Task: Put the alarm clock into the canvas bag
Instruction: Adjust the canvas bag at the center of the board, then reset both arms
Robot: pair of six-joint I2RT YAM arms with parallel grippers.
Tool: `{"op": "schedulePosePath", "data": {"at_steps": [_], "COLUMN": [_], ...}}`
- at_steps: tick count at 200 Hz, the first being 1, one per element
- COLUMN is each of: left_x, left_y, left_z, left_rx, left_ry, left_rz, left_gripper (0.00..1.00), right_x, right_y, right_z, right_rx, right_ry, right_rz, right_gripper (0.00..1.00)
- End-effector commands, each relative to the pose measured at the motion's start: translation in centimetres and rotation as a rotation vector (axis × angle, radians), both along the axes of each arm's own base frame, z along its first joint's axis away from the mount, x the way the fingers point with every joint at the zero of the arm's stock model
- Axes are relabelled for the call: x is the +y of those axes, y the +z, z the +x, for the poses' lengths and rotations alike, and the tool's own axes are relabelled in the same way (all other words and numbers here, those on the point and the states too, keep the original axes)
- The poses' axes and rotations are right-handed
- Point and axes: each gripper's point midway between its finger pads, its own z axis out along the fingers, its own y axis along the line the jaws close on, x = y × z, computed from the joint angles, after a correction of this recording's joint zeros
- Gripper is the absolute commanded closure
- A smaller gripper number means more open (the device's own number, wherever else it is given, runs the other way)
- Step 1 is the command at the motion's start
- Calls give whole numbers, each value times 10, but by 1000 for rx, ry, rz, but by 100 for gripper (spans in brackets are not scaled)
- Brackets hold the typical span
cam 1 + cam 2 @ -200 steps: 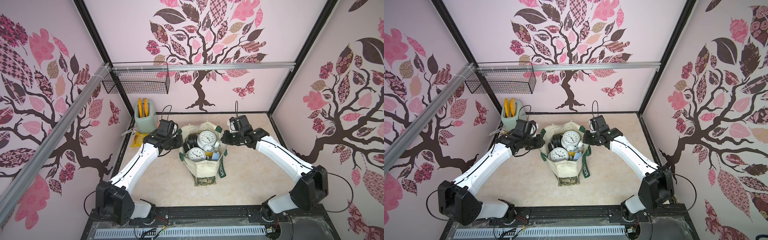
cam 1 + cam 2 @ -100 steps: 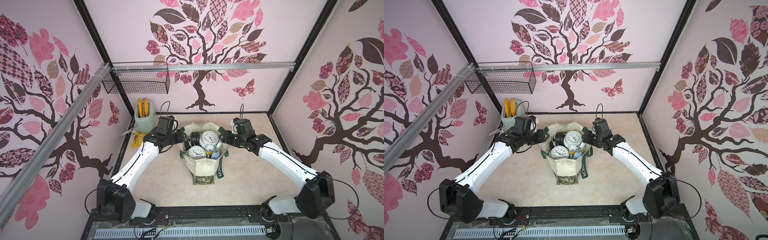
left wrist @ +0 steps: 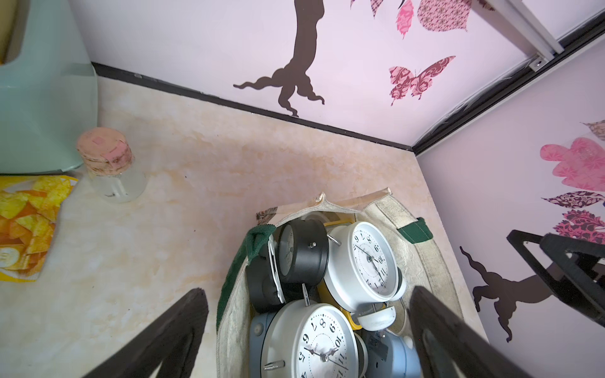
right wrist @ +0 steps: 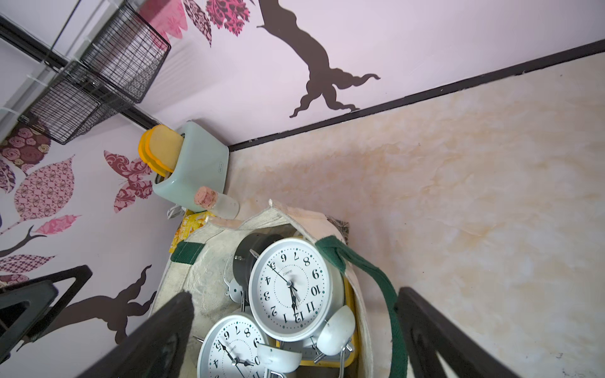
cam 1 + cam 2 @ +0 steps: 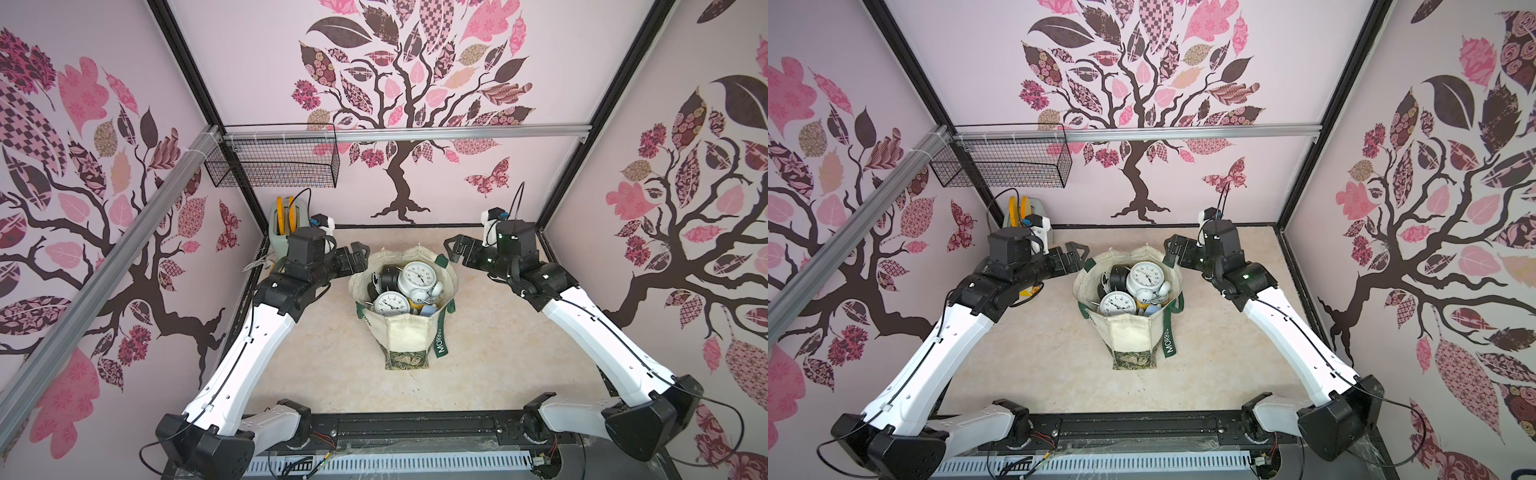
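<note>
Jaws stand spread and empty on both arms: your left tool [image 5: 362, 255] and right tool [image 5: 451, 251] face each other across the mouth of the canvas bag [image 5: 405, 332], each just beside its rim, neither clearly nearer. Between them, down inside the bag, a white alarm clock [image 5: 419, 277] lies topmost, face up, with a black clock [image 5: 388, 276] against it on the left tool's side. No clock shows on the desk [image 5: 519, 353]. Likely you only need to back out; the wrist view shows the green strap [image 4: 334, 253] running between the right tool's open jaws.

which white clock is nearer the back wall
The white clock beside the black clock, at the far side of the canvas bag; the other white clock lies toward the robot's base.
</note>
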Motion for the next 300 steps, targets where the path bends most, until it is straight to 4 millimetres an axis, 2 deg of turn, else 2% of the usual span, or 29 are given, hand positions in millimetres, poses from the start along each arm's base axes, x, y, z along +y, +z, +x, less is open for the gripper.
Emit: {"op": "schedulePosePath", "data": {"at_steps": [1,21,59,87,106,143,166,188,211,219,235,253,280,300], "left_x": [20,36,77,108,120,136,161,180,187,186,199,198,197,203], "left_y": [17,12,-30,-67,-101,-139,-160,-179,-203,-205,-208,-207,-211,-214], "left_z": [-13,-24,-50,-64,-63,-35,-12,9,23,28,29,36,48,41], "left_rx": [-58,-67,4,19,48,-6,-2,10,6,-39,-81,-163,-166,-239], "left_ry": [49,103,270,387,438,498,563,576,569,551,627,621,581,638], "left_rz": [56,97,177,291,348,339,287,355,438,459,436,416,463,451], "left_gripper": [2,2,2,2,2,2,2,2,2,2,2,2,2,2], "right_x": [-21,-37,-76,-73,-66,-65,-64,-72,-87,-93,-103,-108,-117,-121], "right_y": [17,23,29,19,-2,-35,-50,-62,-67,-69,-69,-68,-72,-78], "right_z": [-8,-13,-34,-46,-49,-56,-53,-49,-46,-45,-44,-42,-35,-29], "right_rx": [-40,-74,-146,-197,-207,-190,-159,-131,-156,-169,-185,-194,-190,-181], "right_ry": [-43,-104,-268,-219,-164,-125,-93,-112,-179,-211,-257,-278,-312,-321], "right_rz": [-40,-67,-52,-45,-50,-11,-4,-37,-87,-102,-125,-144,-161,-161], "right_gripper": [0,0,0,0,0,0,0,0,0,0,0,0,0,0]}}
